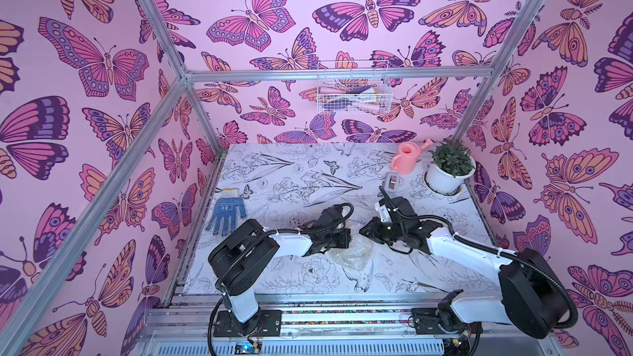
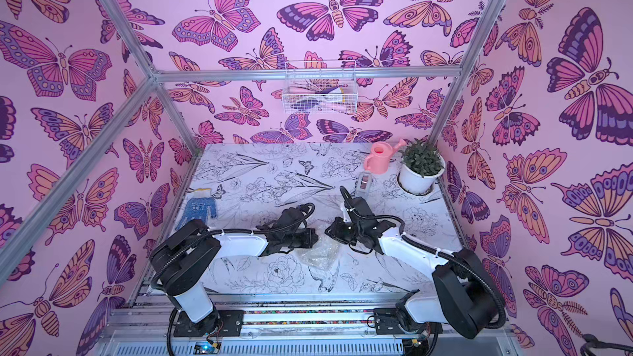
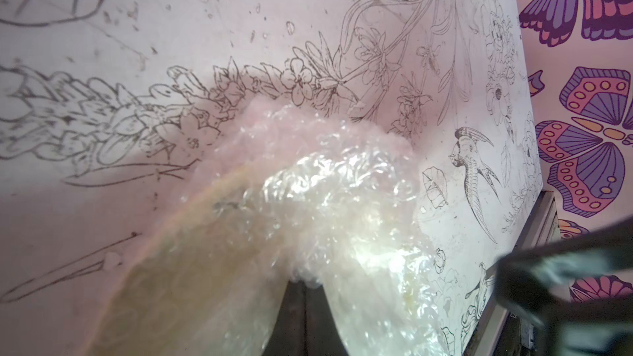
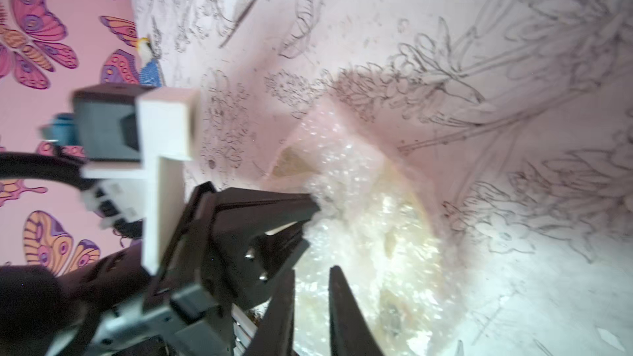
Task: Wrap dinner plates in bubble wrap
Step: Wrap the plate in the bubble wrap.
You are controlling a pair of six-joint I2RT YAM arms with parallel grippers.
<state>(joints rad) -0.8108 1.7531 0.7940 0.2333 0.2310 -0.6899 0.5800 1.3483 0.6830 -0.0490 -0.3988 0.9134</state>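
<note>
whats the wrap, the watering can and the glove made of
The bubble wrap is thin clear plastic film: glossy, crinkled, with small bubbles. The watering can looks like moulded pink plastic, smooth and even in colour. The glove seems to be soft blue knitted fabric, lying limp.

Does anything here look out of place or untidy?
The bubble wrap is bunched unevenly around the plate, and a tan patch seems left uncovered. A blue glove lies near the table's left edge, unrelated to wrapping.
</note>
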